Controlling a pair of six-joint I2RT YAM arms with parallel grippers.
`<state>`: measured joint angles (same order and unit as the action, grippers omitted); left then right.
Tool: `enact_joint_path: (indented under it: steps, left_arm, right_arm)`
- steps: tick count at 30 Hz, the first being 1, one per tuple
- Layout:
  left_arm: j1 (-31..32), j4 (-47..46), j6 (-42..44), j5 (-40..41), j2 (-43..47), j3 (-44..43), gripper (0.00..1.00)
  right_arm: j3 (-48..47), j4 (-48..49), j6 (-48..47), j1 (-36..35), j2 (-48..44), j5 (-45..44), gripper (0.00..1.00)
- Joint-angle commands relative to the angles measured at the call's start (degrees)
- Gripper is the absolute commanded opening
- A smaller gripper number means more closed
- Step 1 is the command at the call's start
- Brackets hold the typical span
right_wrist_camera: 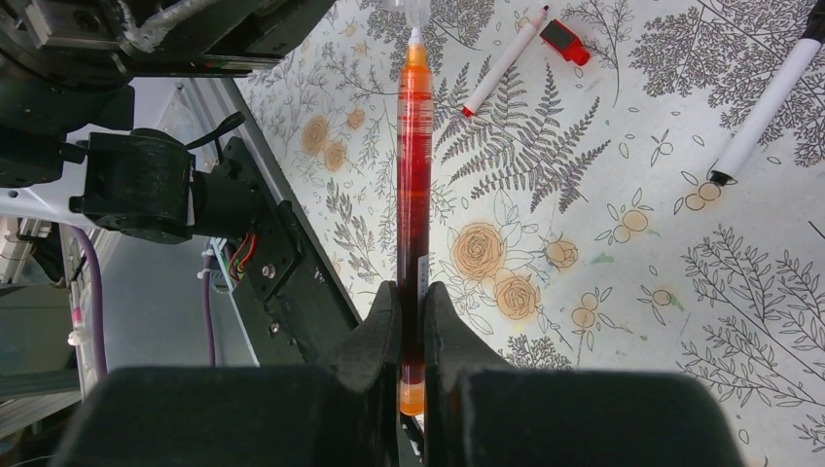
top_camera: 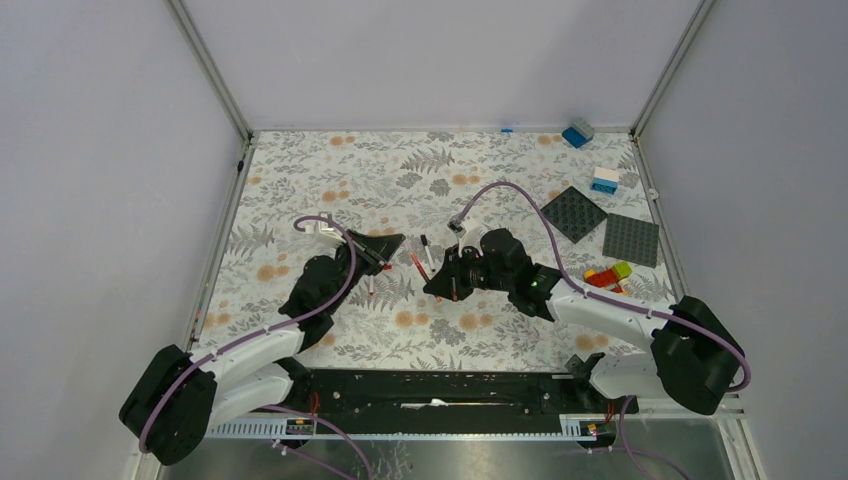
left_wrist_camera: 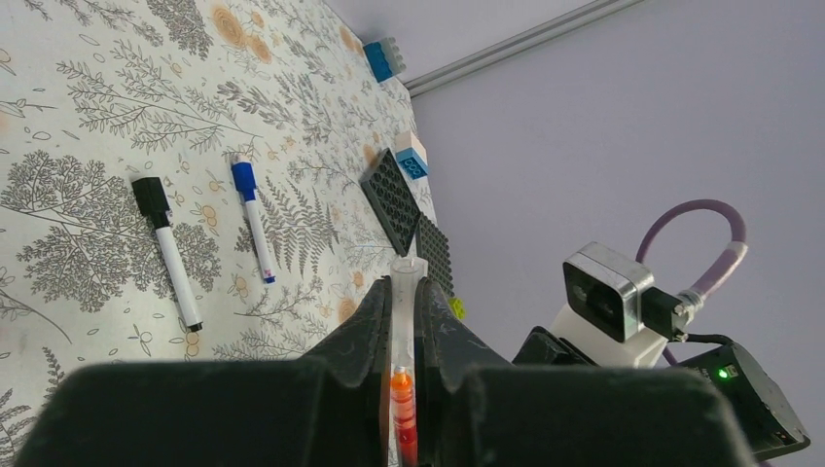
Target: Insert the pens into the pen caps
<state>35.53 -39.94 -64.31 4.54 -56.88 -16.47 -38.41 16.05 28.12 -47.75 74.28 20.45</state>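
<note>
The right end effector (right_wrist_camera: 412, 297) is pinching the seemingly light, stiff, slick red pen (right_wrist_camera: 413, 165) by its tail, likely the soundest hold, near the black-tipped pen (right_wrist_camera: 769, 107) on the bench (right_wrist_camera: 632, 321), while the left end effector (left_wrist_camera: 406, 292) is clamping a pale cap (left_wrist_camera: 407, 270).

The left fingers (left_wrist_camera: 370, 326) are clamped on a clear pen (left_wrist_camera: 403, 404) cap, and its pale end sticks out past their tips. On the floral tabletop (left_wrist_camera: 88, 107) a black pen (left_wrist_camera: 173, 263) and a blue pen (left_wrist_camera: 255, 226) lie side by side without touching, both with white barrels. Farther off sit a dark baseplate (left_wrist_camera: 394, 199), a second baseplate (left_wrist_camera: 435, 251) just beside it, a white-and-blue brick (left_wrist_camera: 411, 156) and, at the far edge, a blue brick (left_wrist_camera: 384, 56). At the right is the other arm's camera (left_wrist_camera: 608, 292) with a purple cable (left_wrist_camera: 693, 209).
</note>
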Motion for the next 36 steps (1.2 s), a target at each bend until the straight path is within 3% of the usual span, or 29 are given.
enact_joint_path:
  steps: [1,36]
  left_arm:
    - [-0.4,-2.4,1.2,0.5,-1.0,-2.4,0.0]
    - [-0.4,-5.1,0.7,-2.5,-2.2,-0.5,0.0]
  right_arm:
    - [-1.3,0.6,-1.6,-0.7,-2.0,-0.4,0.0]
    - [-5.6,0.7,-2.5,-0.6,2.6,-3.1,0.0]
